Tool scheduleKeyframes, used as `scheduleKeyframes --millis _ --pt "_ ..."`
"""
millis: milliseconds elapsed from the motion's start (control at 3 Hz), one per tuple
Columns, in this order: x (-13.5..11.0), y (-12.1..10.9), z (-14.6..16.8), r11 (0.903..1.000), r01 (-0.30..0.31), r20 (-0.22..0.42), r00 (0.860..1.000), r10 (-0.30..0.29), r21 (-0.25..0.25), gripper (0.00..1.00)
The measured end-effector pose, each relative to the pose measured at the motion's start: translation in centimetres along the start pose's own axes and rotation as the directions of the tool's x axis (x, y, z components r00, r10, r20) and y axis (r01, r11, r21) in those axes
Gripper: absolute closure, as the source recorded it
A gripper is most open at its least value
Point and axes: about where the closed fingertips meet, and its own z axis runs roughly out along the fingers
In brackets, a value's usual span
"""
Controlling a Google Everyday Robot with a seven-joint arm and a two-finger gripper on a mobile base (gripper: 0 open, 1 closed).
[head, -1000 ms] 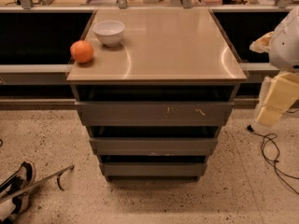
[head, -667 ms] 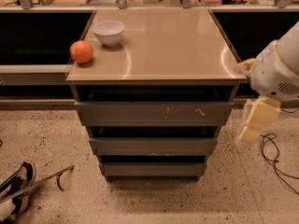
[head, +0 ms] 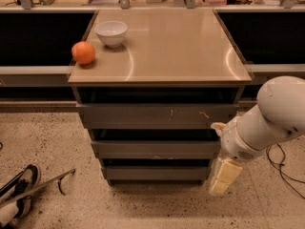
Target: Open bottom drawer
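The bottom drawer [head: 156,173] is the narrowest grey front, lowest of three in the cabinet, and it sits closed, flush under the middle drawer [head: 155,149]. The top drawer [head: 157,114] has pale scratches. My white arm [head: 267,123] comes in from the right. My gripper [head: 223,176], pale yellow and pointing down, hangs just beside the right end of the bottom drawer front, close to the floor. I cannot tell whether it touches the drawer.
An orange [head: 83,52] and a white bowl [head: 111,32] sit on the cabinet top [head: 181,51]. A shoe [head: 16,194] and a thin rod [head: 45,184] lie on the floor at the lower left. Cables [head: 281,161] trail on the right. Dark counters run behind.
My arm has swung left and down from the right edge of view, bringing the gripper from beside the top drawer to the right end of the bottom drawer.
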Motion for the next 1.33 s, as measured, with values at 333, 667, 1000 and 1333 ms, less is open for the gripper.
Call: scheduleKeyframes --millis 333,667,1000,1333 --pt "0.2 0.2 0.6 0.9999 0.002 0.013 1.000 -0.002 -0.012 0.00" --pt "2.1 1.4 5.3 0.9983 -0.006 0.061 0.998 0.010 -0.058 0.00" --pt "5.2 2.9 12.8 0.9938 -0.046 0.069 0.996 0.053 -0.102 0.00" --pt "8.9 3.7 21.7 0.9846 -0.117 0.053 0.991 0.124 -0.130 0.00"
